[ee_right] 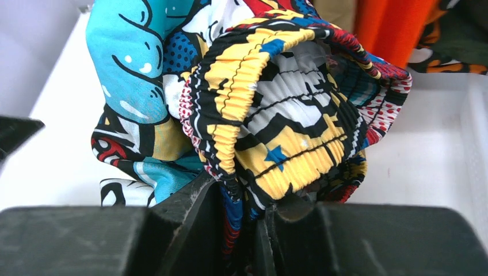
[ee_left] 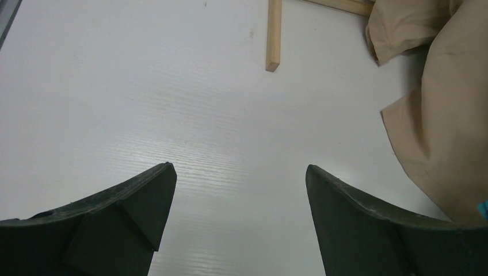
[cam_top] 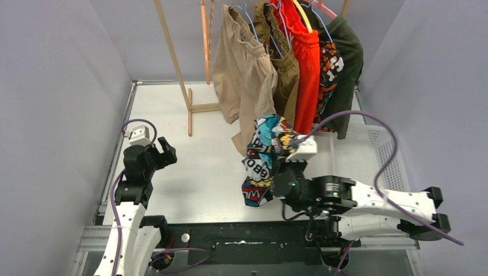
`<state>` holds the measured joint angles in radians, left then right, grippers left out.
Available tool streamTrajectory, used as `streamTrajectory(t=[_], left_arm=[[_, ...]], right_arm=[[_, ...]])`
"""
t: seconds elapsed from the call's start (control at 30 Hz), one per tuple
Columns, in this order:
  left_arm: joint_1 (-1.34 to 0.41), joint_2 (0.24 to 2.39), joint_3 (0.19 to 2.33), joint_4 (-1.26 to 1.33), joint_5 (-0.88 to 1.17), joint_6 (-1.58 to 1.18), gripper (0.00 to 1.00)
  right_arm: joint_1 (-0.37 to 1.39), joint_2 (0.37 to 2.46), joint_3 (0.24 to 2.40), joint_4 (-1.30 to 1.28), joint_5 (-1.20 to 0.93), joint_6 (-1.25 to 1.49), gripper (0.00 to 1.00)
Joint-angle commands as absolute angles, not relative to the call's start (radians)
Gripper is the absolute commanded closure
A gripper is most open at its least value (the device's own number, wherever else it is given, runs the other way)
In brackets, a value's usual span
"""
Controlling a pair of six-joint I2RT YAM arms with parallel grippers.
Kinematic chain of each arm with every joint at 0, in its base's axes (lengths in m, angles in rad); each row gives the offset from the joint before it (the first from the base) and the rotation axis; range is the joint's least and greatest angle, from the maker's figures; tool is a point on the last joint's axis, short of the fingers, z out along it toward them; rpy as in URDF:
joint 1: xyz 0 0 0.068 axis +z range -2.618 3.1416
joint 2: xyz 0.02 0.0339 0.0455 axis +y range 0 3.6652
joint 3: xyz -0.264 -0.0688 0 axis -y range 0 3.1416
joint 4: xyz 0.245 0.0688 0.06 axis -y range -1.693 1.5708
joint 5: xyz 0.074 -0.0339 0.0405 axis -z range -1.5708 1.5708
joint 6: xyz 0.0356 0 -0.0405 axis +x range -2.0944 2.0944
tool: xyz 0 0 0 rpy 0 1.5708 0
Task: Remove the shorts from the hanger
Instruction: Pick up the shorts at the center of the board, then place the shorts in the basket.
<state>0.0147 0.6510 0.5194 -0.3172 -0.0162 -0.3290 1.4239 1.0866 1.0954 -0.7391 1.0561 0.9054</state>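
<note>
The right gripper (ee_right: 241, 198) is pinching the elastic waistband of the multicolour comic-print cloth shorts (ee_right: 270, 109), its jaws closed tight on the fabric. These shorts are hanging bunched from that grip above the white table (cam_top: 195, 172), just in front of the beige cloth shorts (cam_top: 244, 69).

The left gripper (ee_left: 239, 190) is hovering over bare tabletop with jaws spread wide, holding nothing (a beige hem is showing at its right).

The brown shorts (cam_top: 286, 75), bright orange-red shorts (cam_top: 305, 63), camouflage shorts (cam_top: 329, 69) and dark green shorts (cam_top: 349, 52) are hanging on the wooden garment rack (cam_top: 172, 63).
</note>
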Motion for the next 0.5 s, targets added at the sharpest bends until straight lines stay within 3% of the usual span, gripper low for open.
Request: streamTrajectory(t=[0.0, 0.17, 0.33, 0.47], left_arm=[[0.015, 0.652, 0.532, -0.241, 0.011, -0.313, 0.16], [0.014, 0.638, 0.525, -0.241, 0.012, -0.313, 0.16], [0.014, 0.644, 0.524, -0.237, 0.013, -0.31, 0.16], [0.016, 0.657, 0.527, -0.239, 0.014, -0.31, 0.16]], right_arm=[[1.43, 0.918, 1.088, -0.88, 1.182, 1.034, 1.0], [1.426, 0.825, 1.093, -1.064, 1.233, 1.143, 1.0], [1.363, 0.863, 1.129, -1.263, 1.284, 1.252, 1.0], [1.147, 0.977, 1.18, -1.219, 1.223, 1.02, 1.0]])
